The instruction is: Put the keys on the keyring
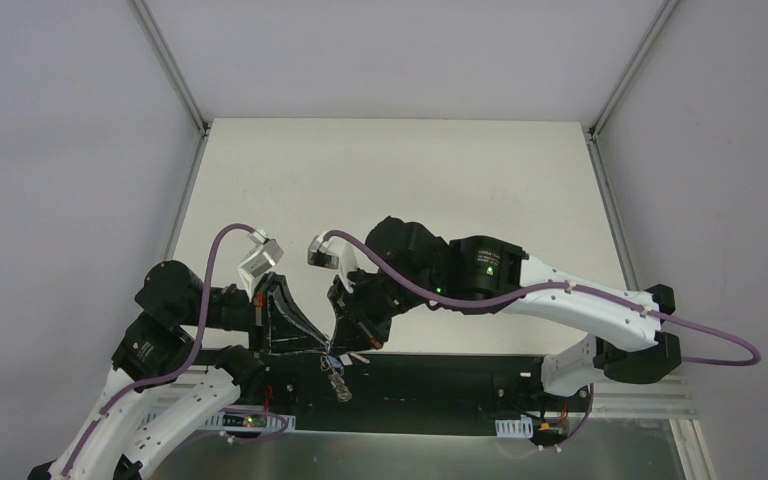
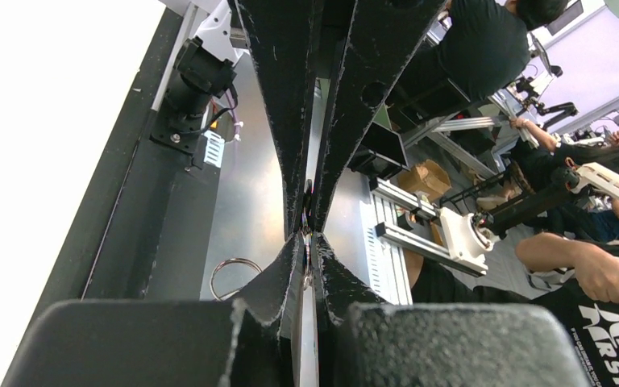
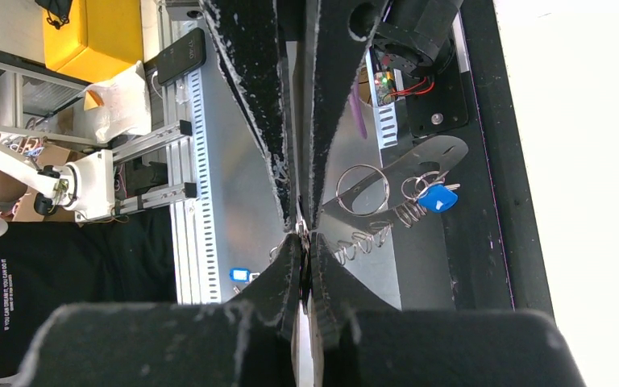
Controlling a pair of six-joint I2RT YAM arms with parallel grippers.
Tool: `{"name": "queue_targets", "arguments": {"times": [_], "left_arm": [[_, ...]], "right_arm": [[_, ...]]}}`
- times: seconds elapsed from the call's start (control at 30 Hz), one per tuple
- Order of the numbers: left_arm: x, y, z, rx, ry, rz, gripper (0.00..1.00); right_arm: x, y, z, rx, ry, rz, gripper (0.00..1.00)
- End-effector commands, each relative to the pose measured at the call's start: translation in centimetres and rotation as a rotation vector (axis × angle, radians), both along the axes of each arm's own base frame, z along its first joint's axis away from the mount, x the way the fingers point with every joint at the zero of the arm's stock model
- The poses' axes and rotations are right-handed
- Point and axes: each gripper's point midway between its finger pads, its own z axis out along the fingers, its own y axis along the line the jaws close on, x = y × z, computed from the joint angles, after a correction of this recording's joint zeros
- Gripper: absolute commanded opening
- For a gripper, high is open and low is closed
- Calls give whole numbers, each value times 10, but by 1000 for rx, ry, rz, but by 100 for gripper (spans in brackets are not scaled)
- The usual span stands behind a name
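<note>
Both grippers meet tip to tip over the table's near edge. My left gripper (image 1: pixel 322 347) is shut on thin wire of the keyring; a sliver of metal shows between its fingers (image 2: pixel 305 278). My right gripper (image 1: pixel 341 343) is shut on a small silver piece (image 3: pixel 300 230) that looks like a key. Below them hangs the keyring (image 3: pixel 363 189) with a small silver coiled spring and the blue-headed key (image 3: pixel 437 197). The bunch also shows in the top view (image 1: pixel 338 380). Part of the ring shows in the left wrist view (image 2: pixel 234 274). The black-headed key is hidden.
The white table (image 1: pixel 400 190) lies beyond the grippers. Under the bunch is a black base rail (image 1: pixel 430 385) and a shiny metal plate (image 3: pixel 242 185). A small blue shape (image 3: pixel 240 274) lies on or is mirrored in that plate. Grey walls enclose the cell.
</note>
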Motion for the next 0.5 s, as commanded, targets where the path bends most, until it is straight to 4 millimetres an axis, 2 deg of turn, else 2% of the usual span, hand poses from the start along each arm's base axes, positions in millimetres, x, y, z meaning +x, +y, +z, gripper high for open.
{"name": "queue_targets", "arguments": {"times": [0.0, 0.23, 0.47], "left_arm": [[-6, 3, 7, -15, -49, -20, 0], [-4, 8, 14, -48, -148, 35, 0], [-9, 23, 38, -124, -326, 128, 0]], "right_arm": [[-2, 2, 28, 80, 6, 6, 0], [-1, 1, 21, 67, 7, -1, 0], [-5, -4, 20, 154, 10, -3, 0]]}}
